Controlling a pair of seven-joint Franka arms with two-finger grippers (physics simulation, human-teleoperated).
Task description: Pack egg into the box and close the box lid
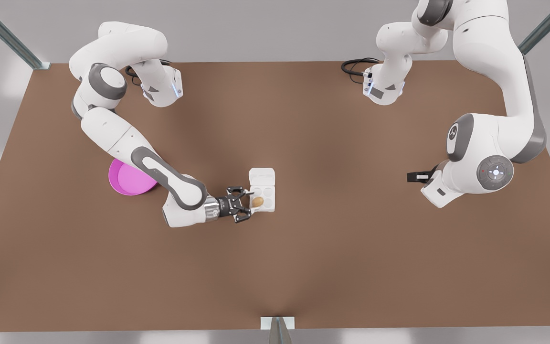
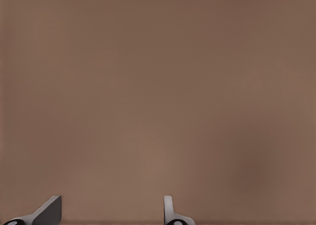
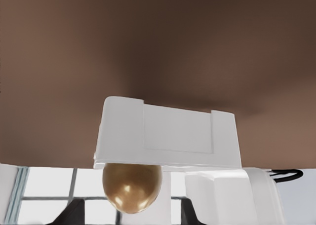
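Note:
The tan-brown egg [image 1: 257, 202] [image 3: 132, 188] rests in a near cup of the white box [image 1: 268, 197], on the side toward the front view's left. The box lid [image 1: 261, 176] [image 3: 168, 133] stands open on the carton's far side. My right gripper [image 1: 248, 205], on the arm at the front view's left, is open just beside the egg, its dark fingers [image 1: 240, 192] spread wider than the egg and not touching it. At the front view's right, the left gripper [image 1: 411, 177] [image 2: 111, 212] waits open over bare table, holding nothing.
A round pink dish [image 1: 129, 180] lies at the front view's left, partly under the right arm's forearm. The brown table [image 1: 275, 277] stretches widely around the carton. Both arm bases stand at the far edge, and metal frame posts mark the corners.

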